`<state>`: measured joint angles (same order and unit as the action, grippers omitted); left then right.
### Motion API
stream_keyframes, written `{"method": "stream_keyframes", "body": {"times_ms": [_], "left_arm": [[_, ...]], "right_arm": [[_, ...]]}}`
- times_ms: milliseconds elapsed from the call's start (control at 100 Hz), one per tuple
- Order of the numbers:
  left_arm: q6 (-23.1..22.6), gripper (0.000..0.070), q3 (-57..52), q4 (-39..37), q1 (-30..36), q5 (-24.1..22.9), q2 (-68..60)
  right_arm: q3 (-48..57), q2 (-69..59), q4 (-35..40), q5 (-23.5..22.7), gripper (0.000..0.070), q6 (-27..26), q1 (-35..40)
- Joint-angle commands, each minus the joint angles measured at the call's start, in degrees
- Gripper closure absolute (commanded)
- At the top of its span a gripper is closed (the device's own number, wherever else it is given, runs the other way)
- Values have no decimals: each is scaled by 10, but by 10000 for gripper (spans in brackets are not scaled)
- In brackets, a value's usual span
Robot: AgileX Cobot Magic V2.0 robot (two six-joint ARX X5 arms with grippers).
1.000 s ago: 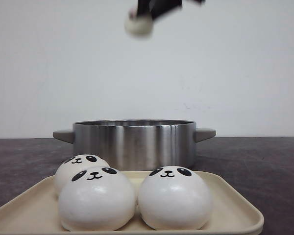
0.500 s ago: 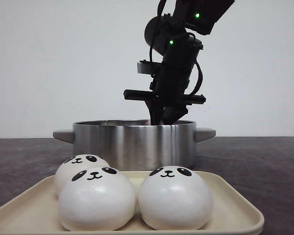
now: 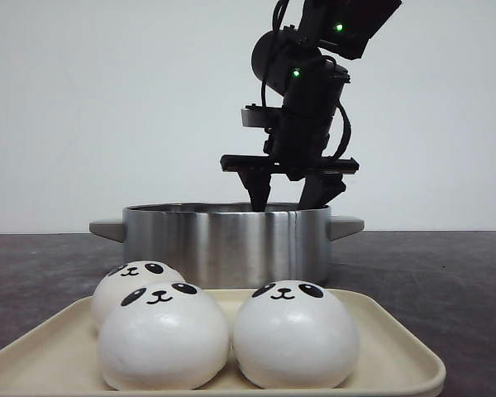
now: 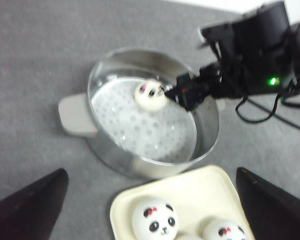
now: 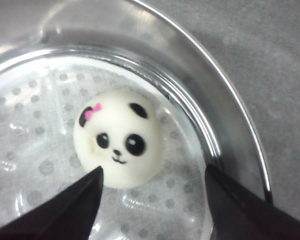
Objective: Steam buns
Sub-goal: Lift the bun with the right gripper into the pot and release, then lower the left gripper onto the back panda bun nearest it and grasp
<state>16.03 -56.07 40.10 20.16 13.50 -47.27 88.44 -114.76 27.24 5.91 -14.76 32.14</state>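
Observation:
Three panda-faced white buns [image 3: 164, 335] [image 3: 295, 332] [image 3: 132, 285] sit on the cream tray [image 3: 397, 347] in front of the steel pot [image 3: 226, 241]. A fourth bun [image 5: 119, 145] lies loose on the perforated liner inside the pot [image 5: 230, 115]; it also shows in the left wrist view [image 4: 150, 94]. My right gripper [image 3: 290, 197] hangs open with its fingertips below the pot's rim, its fingers [image 5: 65, 210] apart from the bun. My left gripper [image 4: 150, 210] is open and empty, high above the tray [image 4: 200, 190] and pot [image 4: 152, 107].
The pot has grey side handles [image 3: 106, 229] [image 3: 345, 226]. The table [image 3: 446, 281] is dark grey; a white wall stands behind. The right arm [image 4: 255, 55] reaches over the pot's far side.
The right gripper came down with a bun to the pot, opened and let the bun go inside; it is still low in the pot, jaws spread wide.

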Motion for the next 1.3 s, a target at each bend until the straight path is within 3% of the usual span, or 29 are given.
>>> {"method": "stream_keyframes", "body": {"times_ms": [0, 60, 110, 160, 170, 550, 830, 1140, 1160, 1190, 1210, 1230, 1250, 1270, 1290], "left_arm": [[-3, 0, -9, 3, 11, 3, -15], [-3, 0, -8, 7, 23, 3, -27], [-3, 0, -8, 7, 38, 3, -43], [-1, 0, -7, 7, 54, 3, -57], [-1, 0, -7, 6, 57, 3, -61], [24, 0, -7, 12, 189, -5, -264], [30, 0, -8, -28, 200, -45, -409], [69, 0, -8, -84, 201, -47, -477], [70, 38, -8, -84, 201, -47, -478], [70, 166, -8, -83, 201, -47, -480], [70, 309, -8, -81, 201, -47, -480], [70, 408, -8, -80, 201, -47, -480], [69, 583, -8, -79, 203, -47, -480], [68, 683, -8, -78, 204, -47, -480], [67, 700, -8, -77, 205, -47, -479]], "right_arm": [[17, 19, 12, 2, 282, 4, 3], [18, 43, 21, 1, 349, 5, 3], [18, 73, 35, 1, 537, 5, 4], [18, 101, 47, 1, 696, 5, 8], [18, 108, 49, 1, 700, 5, 9], [18, 383, 55, 2, 696, 22, 67], [18, 496, 57, 26, 696, 21, 75], [18, 524, 111, 36, 696, 20, 75], [18, 524, 116, 36, 696, 20, 75], [18, 524, 121, 36, 696, 20, 75], [18, 524, 124, 36, 696, 19, 75], [18, 523, 128, 36, 696, 19, 75], [18, 523, 130, 36, 696, 19, 75], [18, 523, 132, 36, 696, 19, 75], [18, 523, 133, 36, 696, 19, 75]]}}
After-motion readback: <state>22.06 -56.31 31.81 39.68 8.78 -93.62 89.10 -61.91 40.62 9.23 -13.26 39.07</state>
